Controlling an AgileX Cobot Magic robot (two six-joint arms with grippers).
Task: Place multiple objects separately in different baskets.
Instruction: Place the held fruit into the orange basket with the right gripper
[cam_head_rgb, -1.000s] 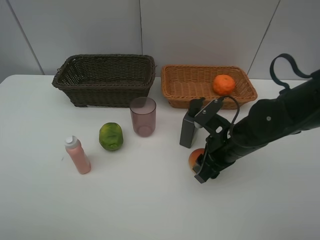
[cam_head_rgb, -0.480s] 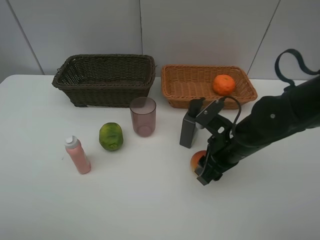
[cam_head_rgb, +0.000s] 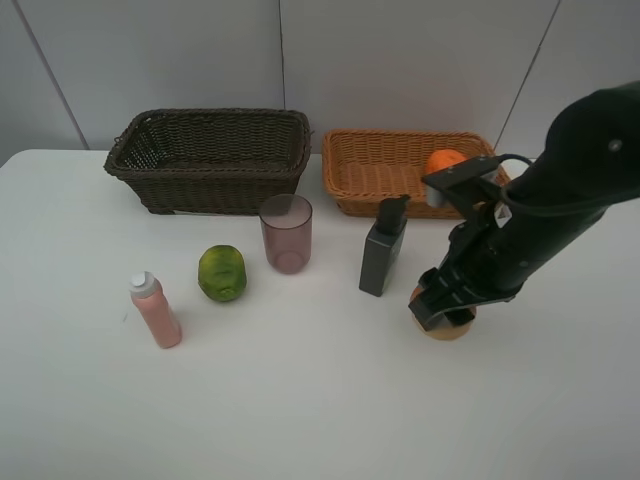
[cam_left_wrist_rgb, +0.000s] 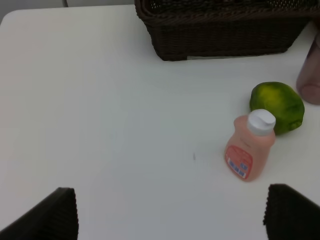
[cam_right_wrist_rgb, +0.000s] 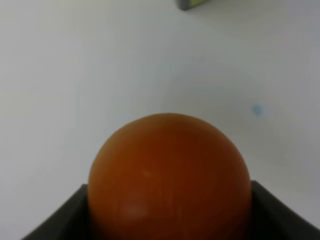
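Note:
My right gripper (cam_head_rgb: 443, 310) is shut on the red-yellow peach-like fruit (cam_head_rgb: 447, 327), low over the table to the right of the dark pump bottle (cam_head_rgb: 382, 248). In the right wrist view the fruit (cam_right_wrist_rgb: 169, 170) fills the space between the fingers (cam_right_wrist_rgb: 55, 220). The orange (cam_head_rgb: 441, 160) lies in the light tan basket (cam_head_rgb: 375, 165), partly hidden by my right arm. The dark brown basket (cam_head_rgb: 210, 158) holds nothing visible. The mauve cup (cam_head_rgb: 287, 232), green fruit (cam_head_rgb: 222, 272) and pink bottle (cam_head_rgb: 155, 310) stand on the table. My left gripper (cam_left_wrist_rgb: 172, 220) is open and empty, short of the pink bottle (cam_left_wrist_rgb: 248, 150) and green fruit (cam_left_wrist_rgb: 277, 106).
The white table (cam_head_rgb: 300, 400) runs back to a grey wall behind both baskets. The dark basket (cam_left_wrist_rgb: 220, 30) and the cup's edge (cam_left_wrist_rgb: 311, 75) show in the left wrist view. The pump bottle's base (cam_right_wrist_rgb: 192, 4) shows at the edge of the right wrist view.
My right arm has swung up and to the right, carrying the peach-like fruit from in front of the pump bottle to the bottle's right. The other items have not moved.

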